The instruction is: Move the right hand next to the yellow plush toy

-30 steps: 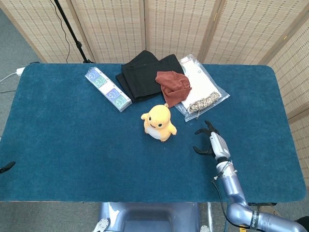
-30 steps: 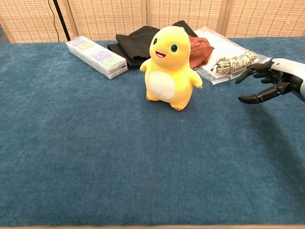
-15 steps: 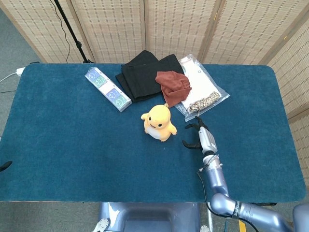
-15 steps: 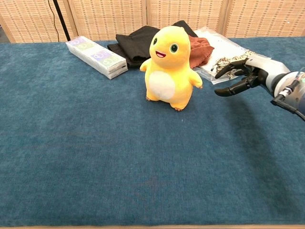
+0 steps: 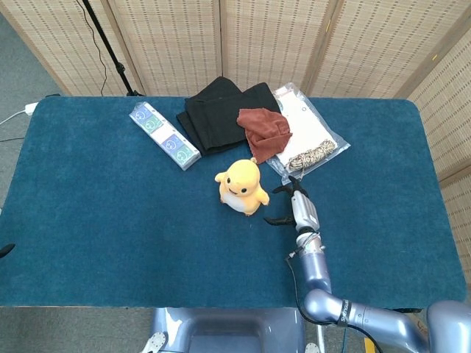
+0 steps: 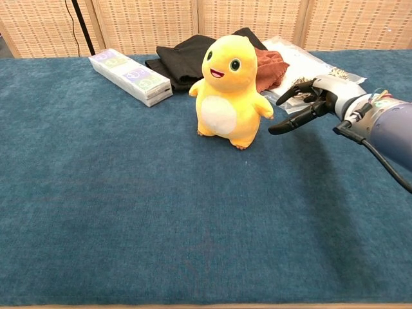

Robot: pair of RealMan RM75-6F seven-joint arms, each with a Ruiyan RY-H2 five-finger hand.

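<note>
The yellow plush toy (image 5: 241, 187) (image 6: 229, 93) stands upright on the blue table near its middle. My right hand (image 5: 291, 204) (image 6: 308, 103) hovers just to the toy's right, a small gap apart, with its dark fingers spread and holding nothing. In the chest view a fingertip reaches close to the toy's arm without touching it. Of my left hand only a dark sliver (image 5: 4, 251) shows at the left edge of the head view; how its fingers lie is hidden.
Behind the toy lie a black cloth (image 5: 218, 115), a rust-red cloth (image 5: 263, 132), a clear bag with coiled rope (image 5: 312, 156) and a long flat box (image 5: 164, 135). A folding screen (image 5: 243, 40) stands beyond the table's far edge.
My right hand has moved left across the table toward the toy, closing most of the gap. The toy has not moved.
</note>
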